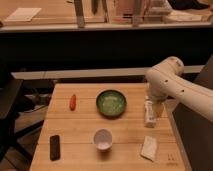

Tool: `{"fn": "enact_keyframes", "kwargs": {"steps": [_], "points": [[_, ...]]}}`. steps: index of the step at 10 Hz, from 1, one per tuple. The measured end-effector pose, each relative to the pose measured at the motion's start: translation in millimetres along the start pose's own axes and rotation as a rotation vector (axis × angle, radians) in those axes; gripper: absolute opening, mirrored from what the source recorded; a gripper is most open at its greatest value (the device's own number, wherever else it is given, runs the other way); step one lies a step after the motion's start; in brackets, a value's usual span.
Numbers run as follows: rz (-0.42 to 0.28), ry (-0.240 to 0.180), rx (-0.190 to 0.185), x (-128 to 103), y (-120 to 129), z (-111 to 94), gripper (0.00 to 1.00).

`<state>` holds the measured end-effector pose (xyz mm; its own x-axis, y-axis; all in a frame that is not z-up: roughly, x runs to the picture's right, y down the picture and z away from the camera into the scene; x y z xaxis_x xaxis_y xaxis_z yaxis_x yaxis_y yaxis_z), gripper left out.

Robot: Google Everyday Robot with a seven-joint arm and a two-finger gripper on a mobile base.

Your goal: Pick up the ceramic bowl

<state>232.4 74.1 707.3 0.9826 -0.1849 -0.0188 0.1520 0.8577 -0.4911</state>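
The ceramic bowl point(111, 103) is wide and shallow, with a speckled green inside and a dark rim. It sits upright in the middle of the wooden table point(80, 125), toward the back. My white arm point(172, 85) reaches in from the right. My gripper point(158, 107) hangs at its lower end over the table's right edge, to the right of the bowl and apart from it. The arm mostly hides it.
A white packet point(149, 111) lies just below the gripper. A small white cup-like bowl point(103, 138) sits at the front centre, a flat white pouch point(148, 148) front right, a black object point(54, 147) front left, and a red-orange item point(73, 102) left of the bowl.
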Motion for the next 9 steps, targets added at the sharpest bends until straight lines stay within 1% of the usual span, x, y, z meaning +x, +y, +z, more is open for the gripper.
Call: {"fn": "enact_keyframes", "kwargs": {"steps": [1, 2, 3, 5, 6, 9], "points": [[-0.012, 0.003, 0.003, -4.1, -3.5, 0.7, 0.80], [-0.036, 0.007, 0.012, -16.5, -10.8, 0.5, 0.80], [-0.054, 0.010, 0.023, -22.3, -16.1, 0.0, 0.80], [-0.092, 0.017, 0.032, -24.0, -20.5, 2.2, 0.80], [-0.116, 0.017, 0.039, -28.5, -24.9, 3.4, 0.80], [-0.152, 0.018, 0.056, -37.6, -33.1, 4.5, 0.80]]}}
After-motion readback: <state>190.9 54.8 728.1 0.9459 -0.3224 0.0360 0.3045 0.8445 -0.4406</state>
